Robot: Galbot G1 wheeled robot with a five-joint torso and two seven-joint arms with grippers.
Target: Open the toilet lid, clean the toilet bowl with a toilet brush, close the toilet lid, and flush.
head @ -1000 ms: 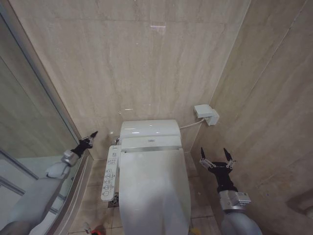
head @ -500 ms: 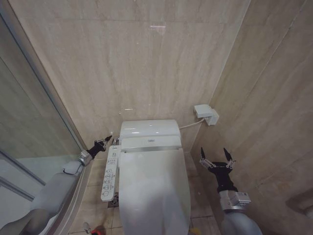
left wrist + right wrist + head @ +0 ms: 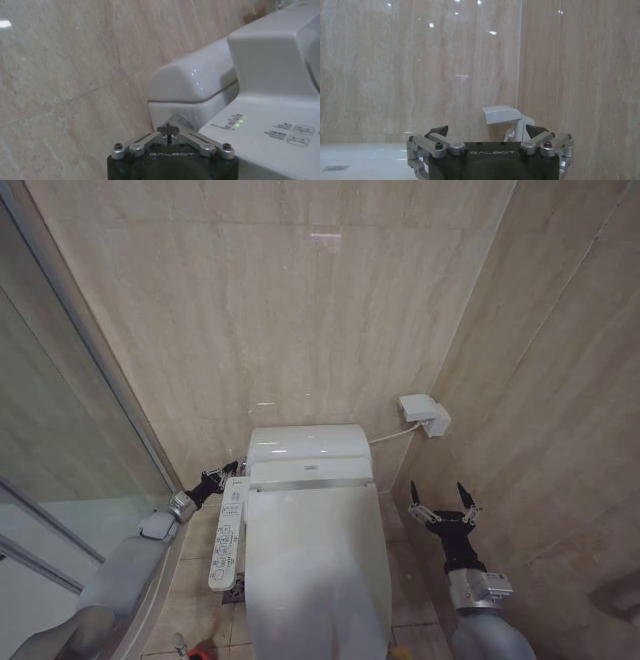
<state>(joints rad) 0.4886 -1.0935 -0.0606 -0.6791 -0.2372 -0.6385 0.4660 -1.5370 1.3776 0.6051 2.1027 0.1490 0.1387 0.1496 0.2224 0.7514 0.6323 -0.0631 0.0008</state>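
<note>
The large smooth white plastic toilet lid [image 3: 315,565] lies shut over the toilet, below the white tank housing [image 3: 307,445]. "GALBOT" is printed on both wrist housings. The long white button panel [image 3: 228,532] beside the lid shows small green lights in the left wrist view. The left gripper [image 3: 229,470] reaches low from the shower side, fingers pressed together, its tip at the tank's left corner near a metal fitting [image 3: 182,120]. The right gripper [image 3: 442,502] points forward beside the toilet, jaws spread wide, holding nothing.

White toilet lid [image 3: 315,565], beige veined marble wall [image 3: 300,310], perhaps a red cup [image 3: 203,650].
</note>
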